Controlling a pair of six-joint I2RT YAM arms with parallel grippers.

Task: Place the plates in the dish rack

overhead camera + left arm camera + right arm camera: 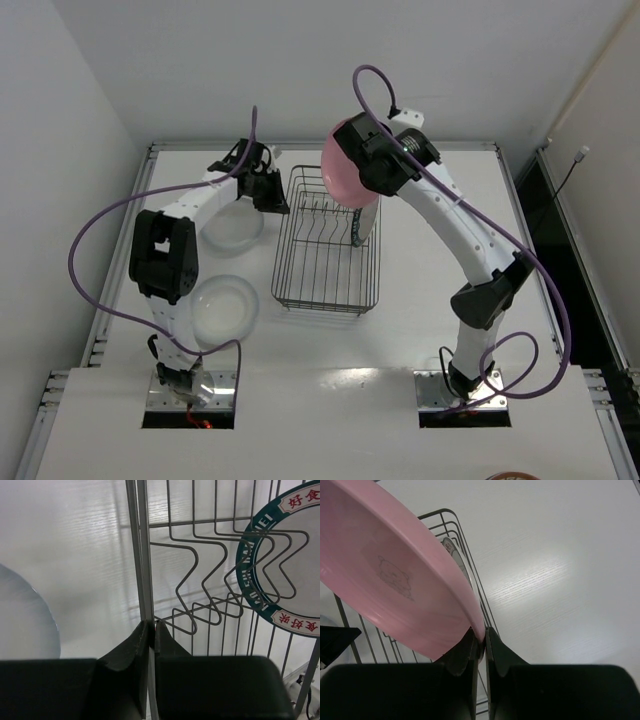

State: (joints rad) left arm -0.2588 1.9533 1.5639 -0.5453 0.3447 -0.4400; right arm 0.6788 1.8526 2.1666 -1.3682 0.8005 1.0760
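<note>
Hands clenched: right hand on pink plate, half hiding patterned plate; left hand on dish rack.

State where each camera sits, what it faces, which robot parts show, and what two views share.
Top external: above and behind the robot, looking down on the white table; both arms show.
Left wrist: on the left arm, facing the grey wire dish rack; left pincer clamps its rim.
Right wrist: on the right arm, facing the pink round plate; right pincer grips it.
Shared: top and left wrist show the teal-rimmed white plate in the rack.
</note>
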